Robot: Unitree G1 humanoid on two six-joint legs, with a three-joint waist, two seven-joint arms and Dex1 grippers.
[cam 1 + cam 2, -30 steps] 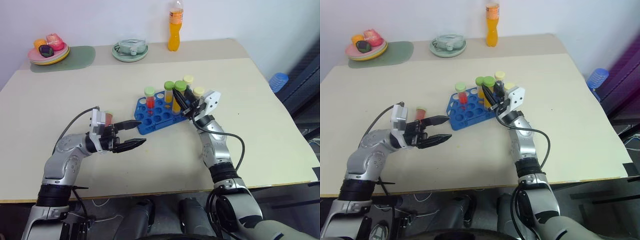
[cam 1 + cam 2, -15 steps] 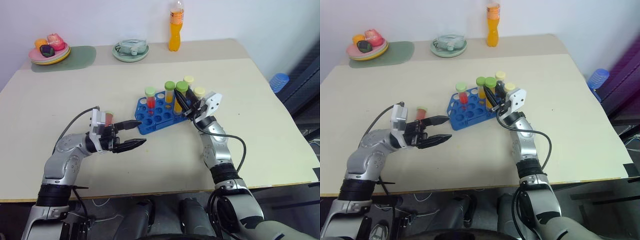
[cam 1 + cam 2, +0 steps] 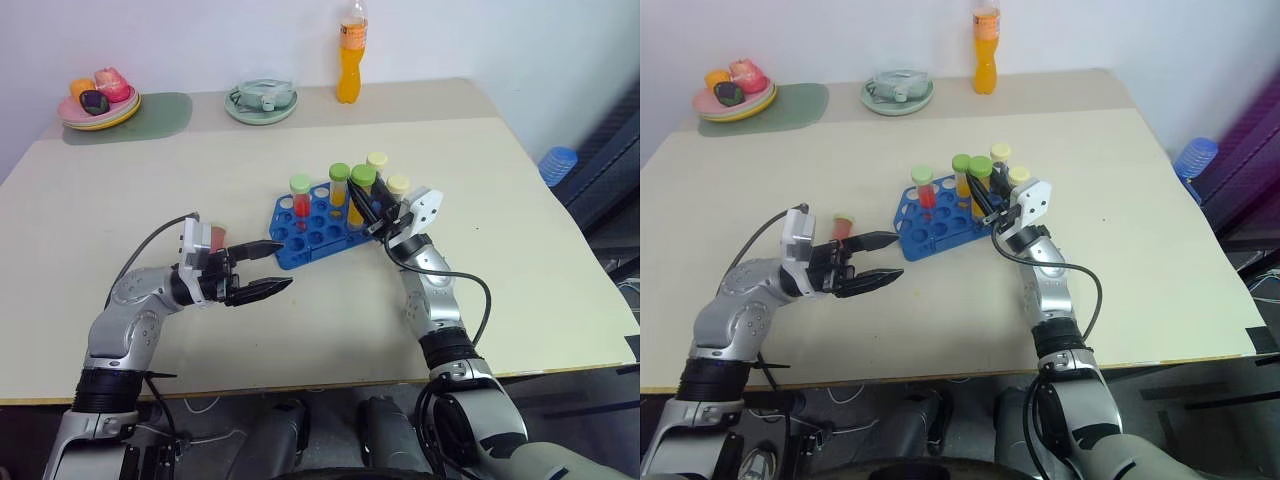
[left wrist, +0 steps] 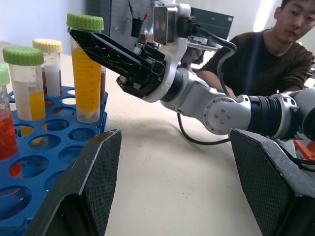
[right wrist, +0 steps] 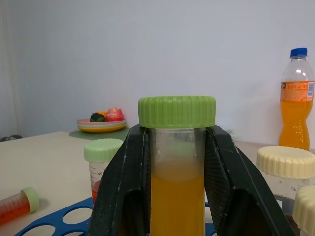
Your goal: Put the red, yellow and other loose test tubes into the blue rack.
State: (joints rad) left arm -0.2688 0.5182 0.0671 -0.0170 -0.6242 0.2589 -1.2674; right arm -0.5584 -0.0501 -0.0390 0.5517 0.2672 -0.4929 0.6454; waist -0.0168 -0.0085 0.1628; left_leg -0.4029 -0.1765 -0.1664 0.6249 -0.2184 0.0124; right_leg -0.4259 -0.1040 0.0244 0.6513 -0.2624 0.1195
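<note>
Rack [image 3: 310,226], blue, mid-surface: red tube [image 3: 300,200], yellow tube [image 3: 339,186], two cream-capped tubes seated. Right gripper [image 3: 362,201] jaws clamp orange tube [image 5: 176,196] over rack's right edge. Left gripper [image 3: 266,268] jaws wide, left of rack. Loose red tube [image 3: 843,225] farther left.

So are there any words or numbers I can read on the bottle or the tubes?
"45": a number by the measuring marks on the red test tube standing in the blue rack.
Orange drink bottle: its label has print, too small to read.
Orange-yellow test tube in the right hand: measuring marks with no readable numbers.
</note>
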